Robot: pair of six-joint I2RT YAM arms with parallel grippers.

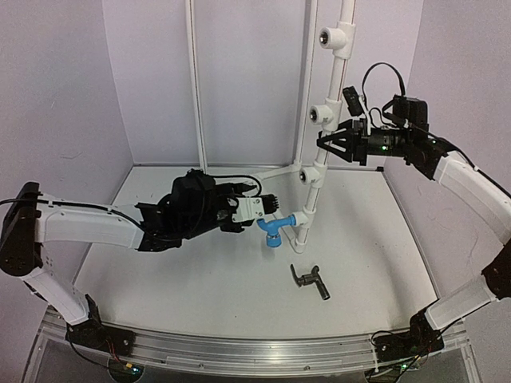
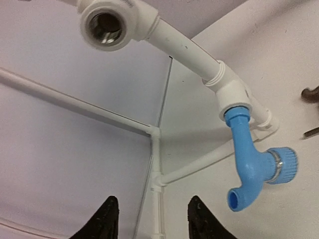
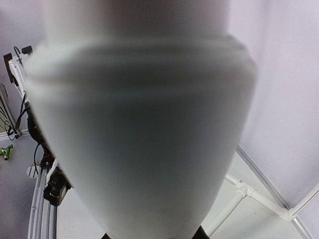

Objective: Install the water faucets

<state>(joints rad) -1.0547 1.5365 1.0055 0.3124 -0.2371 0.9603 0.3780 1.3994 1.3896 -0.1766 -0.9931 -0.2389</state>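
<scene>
The bright blue faucet (image 1: 275,227) sits screwed into the lowest fitting of the upright white pipe (image 1: 315,195), spout pointing left; the left wrist view shows the blue faucet (image 2: 254,164) at right. My left gripper (image 1: 270,203) hangs just left of it, open and holding nothing, fingertips (image 2: 107,216) apart and clear of the faucet. The black faucet (image 1: 310,281) lies loose on the table in front of the pipe. My right gripper (image 1: 322,146) straddles the pipe higher up. The pipe (image 3: 144,124) fills its wrist view, so I cannot make out whether its fingers press on it.
Three white tee fittings with open round sockets sit on the upright pipe, at top (image 1: 335,37), middle (image 1: 321,114) and lower (image 1: 307,175). A thin white frame (image 1: 196,88) stands behind. White walls close in the table (image 1: 200,287) on three sides.
</scene>
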